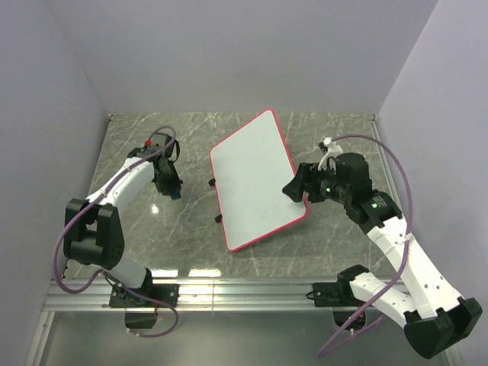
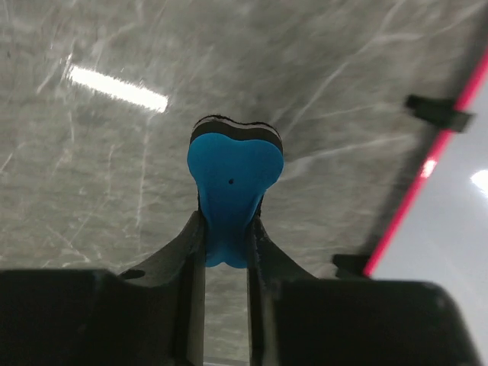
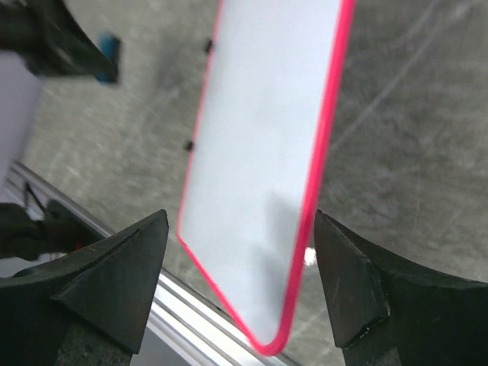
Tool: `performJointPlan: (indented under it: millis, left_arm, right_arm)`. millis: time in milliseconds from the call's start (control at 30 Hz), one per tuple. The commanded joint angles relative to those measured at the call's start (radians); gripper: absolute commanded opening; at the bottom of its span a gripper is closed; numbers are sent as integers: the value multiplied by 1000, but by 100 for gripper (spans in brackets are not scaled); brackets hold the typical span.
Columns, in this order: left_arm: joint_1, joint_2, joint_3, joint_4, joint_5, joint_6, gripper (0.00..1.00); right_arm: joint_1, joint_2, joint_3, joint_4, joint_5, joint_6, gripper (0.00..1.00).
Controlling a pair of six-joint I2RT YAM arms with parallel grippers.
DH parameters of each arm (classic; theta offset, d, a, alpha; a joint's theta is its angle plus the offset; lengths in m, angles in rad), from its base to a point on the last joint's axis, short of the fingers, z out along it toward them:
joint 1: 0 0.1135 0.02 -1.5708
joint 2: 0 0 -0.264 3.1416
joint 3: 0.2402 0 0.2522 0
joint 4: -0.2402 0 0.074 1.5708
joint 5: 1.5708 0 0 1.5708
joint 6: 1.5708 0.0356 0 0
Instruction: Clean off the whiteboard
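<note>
The whiteboard (image 1: 255, 179) is shown lying mid-table (image 1: 137, 126), with no marks seen on it. A blue eraser (image 2: 229, 179) is clamped in the left gripper (image 2: 227, 229), off the board's left edge. The right gripper (image 1: 294, 187) is spread wide, empty, at the right edge. Erasing is judged essentially complete.

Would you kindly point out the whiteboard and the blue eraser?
whiteboard (image 1: 255, 181), top external view, middle of its white face.
blue eraser (image 2: 231, 181), left wrist view, centre of its blue face.
</note>
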Motion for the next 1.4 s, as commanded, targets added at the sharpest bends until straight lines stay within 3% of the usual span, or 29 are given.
performJointPlan:
  millis: [0, 67, 267, 467, 500, 533, 800, 900, 1367]
  left_arm:
    - [0, -75, -92, 77, -41, -1, 23]
    - [-1, -81, -128, 114, -33, -4, 26]
    - [0, -90, -212, 172, -15, -12, 58]
    - [0, -112, -220, 175, -3, -6, 77]
    - [0, -122, -206, 172, -3, -3, 93]
    - [0, -147, -195, 162, -3, -1, 98]
    - [-3, -371, 19, 131, 85, 42, 99]
    - [-1, -456, 87, 158, 183, 63, 100]
    - [-1, -438, 486, 48, 217, 62, 99]
  right_arm:
    - [2, -60, 106, -6, 2, 34, 84]
    - [3, -103, 118, -25, 20, 32, 86]
    - [2, -184, 100, -112, 56, 8, 88]
    - [3, -250, 92, -155, 56, 14, 88]
    - [5, -255, 95, -160, 54, 17, 88]
    - [3, -270, 103, -166, 53, 19, 88]
    - [3, -371, 89, -200, 5, 63, 87]
    - [3, -402, 60, -210, 2, 63, 87]
    - [3, -519, -7, -313, -15, 85, 86]
